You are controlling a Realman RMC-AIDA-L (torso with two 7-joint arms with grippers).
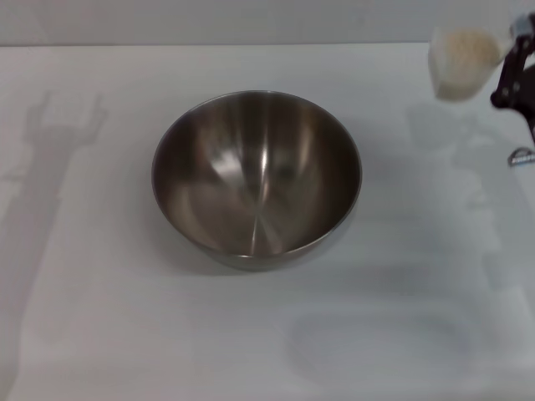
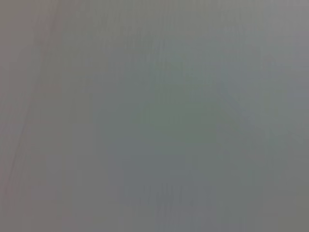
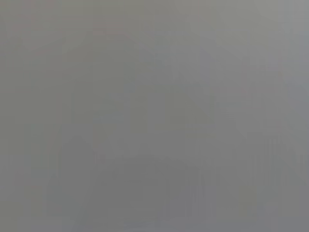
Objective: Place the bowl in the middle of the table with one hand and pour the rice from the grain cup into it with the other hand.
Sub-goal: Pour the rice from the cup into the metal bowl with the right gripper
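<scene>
Sitting mid-surface (image 1: pixel 100 334): large shiny stainless-steel bowl (image 1: pixel 256 177), empty. Gripping small transparent cup (image 1: pixel 462 61) of pale rice (image 1: pixel 465 48) aloft at far right: right end effector (image 1: pixel 512 71). Pouring step pending, judging by this: carrying cup over bowl, then tipping. Left end effector unseen.

You are looking at a plain white table (image 1: pixel 125 334), matte and unpatterned, marked only by soft grey shadows: one long arm-shaped shadow on its left and fainter patches on the right and near side. The bowl (image 1: pixel 256 177) in the middle is silver-grey steel; its brushed inside runs from dark brownish grey at the walls to bright pale streaks down the centre. At the far right, the grain cup (image 1: pixel 459 63) is clear and colourless, and the rice (image 1: pixel 462 50) in it shows whitish beige and finely speckled. The right gripper (image 1: pixel 516 71) beside it is black. Both wrist views give you only a flat, featureless grey.
</scene>
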